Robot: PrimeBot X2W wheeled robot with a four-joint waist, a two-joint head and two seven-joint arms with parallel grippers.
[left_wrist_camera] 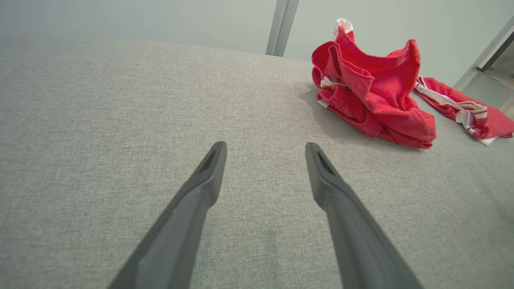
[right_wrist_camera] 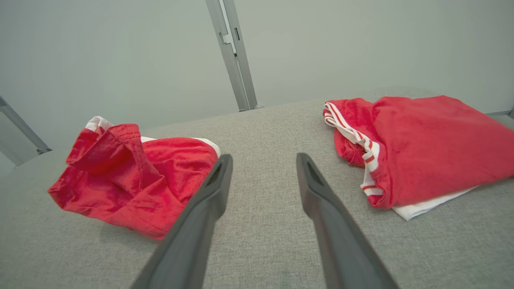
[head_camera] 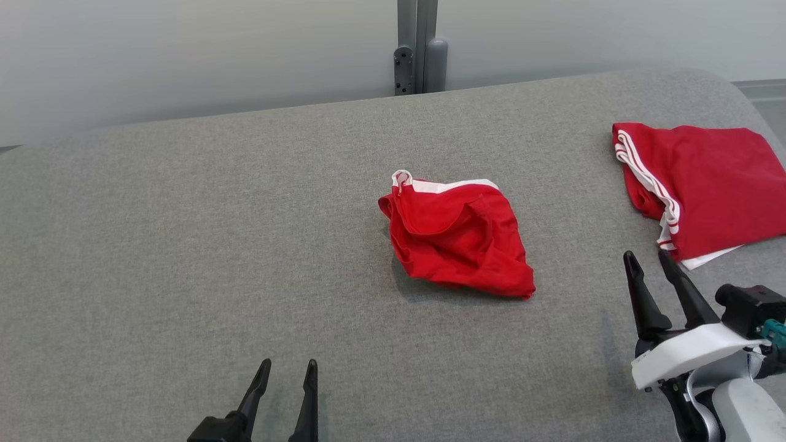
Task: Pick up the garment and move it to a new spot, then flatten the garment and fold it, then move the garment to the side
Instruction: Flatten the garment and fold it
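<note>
Two red garments lie on the grey cloth-covered table [head_camera: 184, 215]: the crumpled garment [head_camera: 457, 236], white-trimmed, near the middle, and a folded striped garment [head_camera: 706, 184] at the right edge. The left gripper [head_camera: 288, 368] and right gripper [head_camera: 646, 261] stand with fingers spread, holding nothing, both apart from the crumpled garment.

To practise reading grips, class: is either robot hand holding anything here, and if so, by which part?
Nothing is held: the left hand and right hand are open, clear of the crumpled red garment.
</note>
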